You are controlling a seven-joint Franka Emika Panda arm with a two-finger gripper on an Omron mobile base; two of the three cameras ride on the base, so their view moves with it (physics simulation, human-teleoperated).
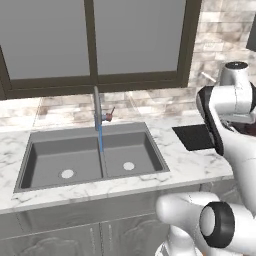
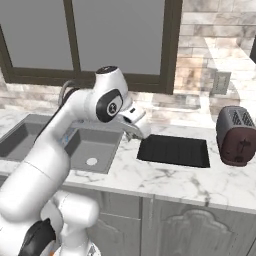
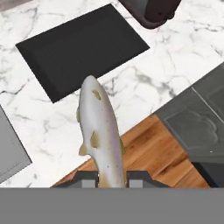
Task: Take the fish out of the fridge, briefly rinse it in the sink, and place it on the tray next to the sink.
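A pale grey-white fish (image 3: pixel 100 135) with small tan fins sticks out from between my fingertips, and my gripper (image 3: pixel 111 180) is shut on its tail end. Its head points toward the flat black tray (image 3: pixel 83 48), just short of the tray's near edge, above the marble counter. From the right base camera, my gripper (image 2: pixel 140 131) hangs between the dark grey double sink (image 2: pixel 95 145) and the tray (image 2: pixel 174 150). The left base view has the sink (image 1: pixel 90 160) and tray (image 1: pixel 192 136), with a thin blue stream of water falling from the faucet (image 1: pixel 97 107). The fridge is out of view.
A dark rounded toaster (image 2: pixel 236 135) stands on the counter right of the tray, close to its far corner (image 3: pixel 153 11). A window runs behind the sink. Below the counter edge are grey cabinet fronts (image 3: pixel 192 127) and wooden floor (image 3: pixel 144 153).
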